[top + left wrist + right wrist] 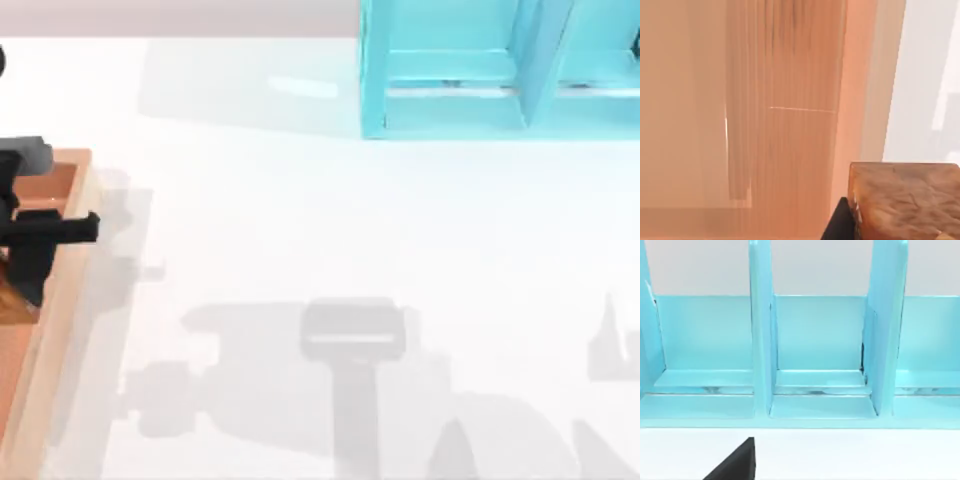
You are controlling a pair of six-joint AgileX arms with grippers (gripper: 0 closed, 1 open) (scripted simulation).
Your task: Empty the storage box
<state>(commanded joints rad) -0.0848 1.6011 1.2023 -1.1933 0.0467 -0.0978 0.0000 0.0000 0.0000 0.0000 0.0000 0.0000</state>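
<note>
The left gripper point(35, 235) is seen low over the storage box point(60, 290) at the table's left edge, its black body reaching in above the orange-brown floor; how far its fingers are spread cannot be told, since the tips are hidden beneath the arm's own bulk. In the left wrist view a dark finger point(840, 222) is caught just beside a brown, crusty, wrinkled block point(905, 200) with a rounded edge, the two looking to be in contact, though a firm pinch cannot be confirmed. Behind them the box floor is shown as streaked, wood-grained board, warm orange, and the paler tan rim point(877, 100) is seen running alongside, with white table beyond it. From above, the box is read as a large, shallow rectangle, cut off by the frame's left side, its light rim smooth and flat. The white table point(300, 220) is matte and crossed by soft grey shadows. At the far right a turquoise shelf unit point(450, 70) is set, built of flat, glossy panels with upright dividers. The right gripper point(732, 465) is glimpsed in its own wrist view as a black wedge above the table, facing the shelf's open compartments; its fingers' spread cannot be judged.
</note>
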